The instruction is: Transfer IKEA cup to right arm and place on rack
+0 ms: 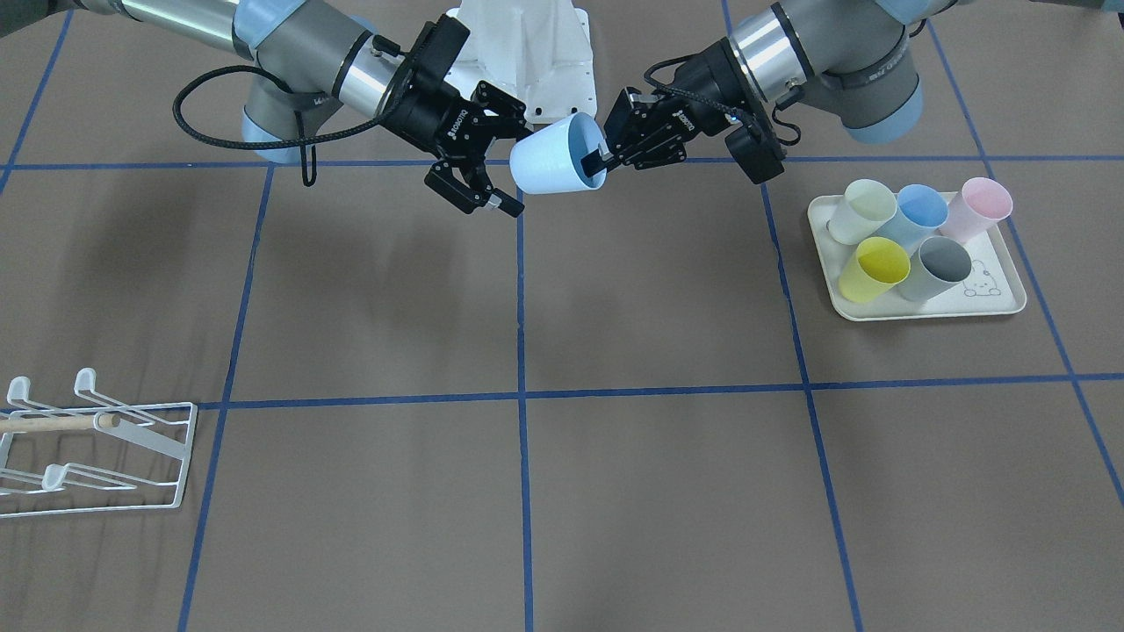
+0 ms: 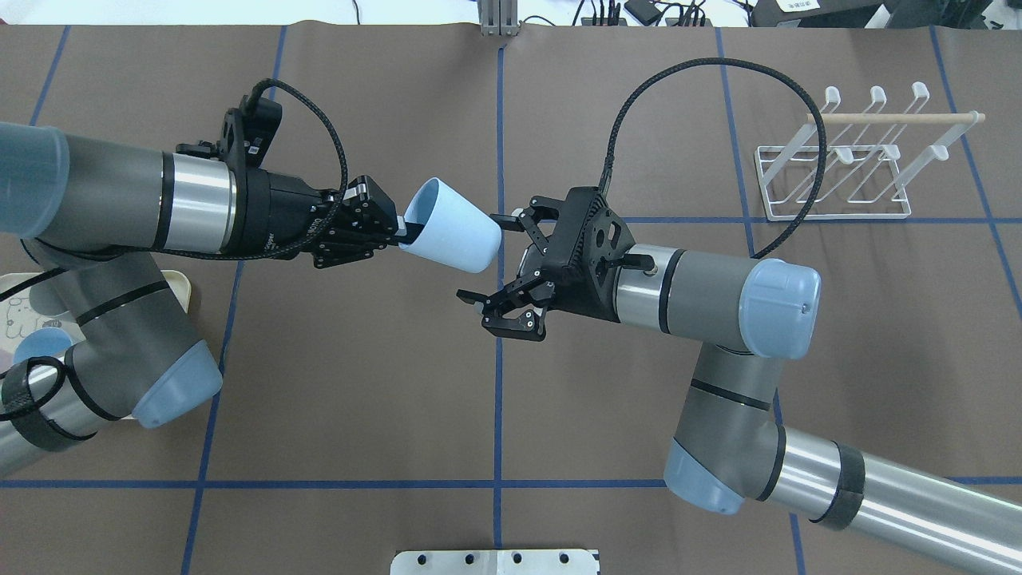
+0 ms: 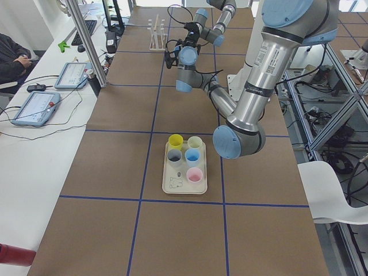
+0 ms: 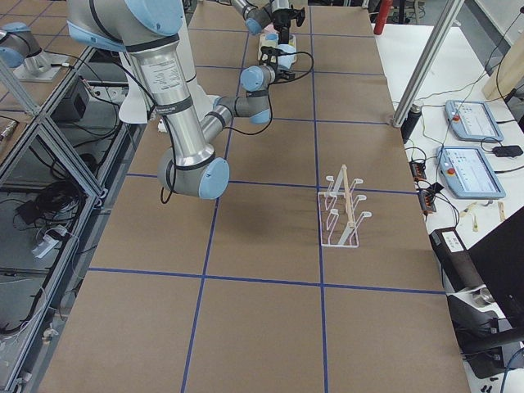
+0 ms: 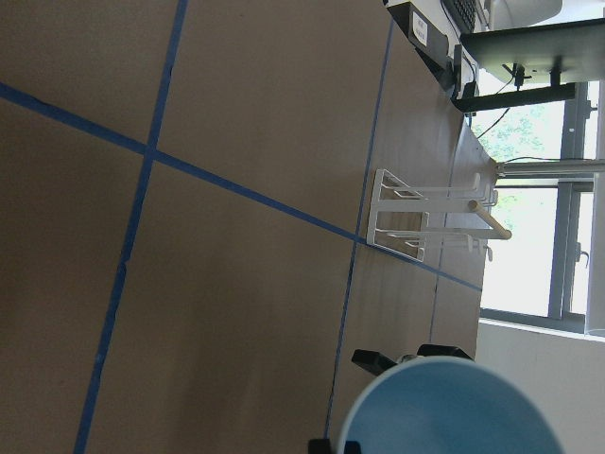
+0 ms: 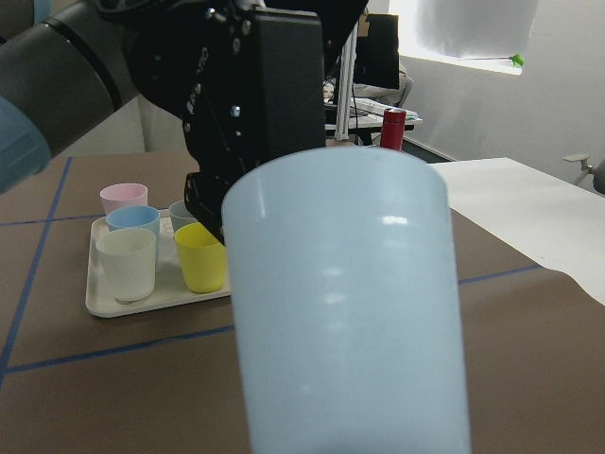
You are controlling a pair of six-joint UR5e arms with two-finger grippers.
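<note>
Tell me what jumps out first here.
A pale blue cup hangs sideways in mid-air over the table centre, the left gripper pinching its rim, the right gripper wide open at its base. Five more cups sit on a cream tray on the robot's left; a white wire rack stands on its right.

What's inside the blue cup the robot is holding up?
One finger of the left gripper pokes inside the blue cup, pinching its rim. Nothing else shows; the cup's bottom is out of view.
</note>
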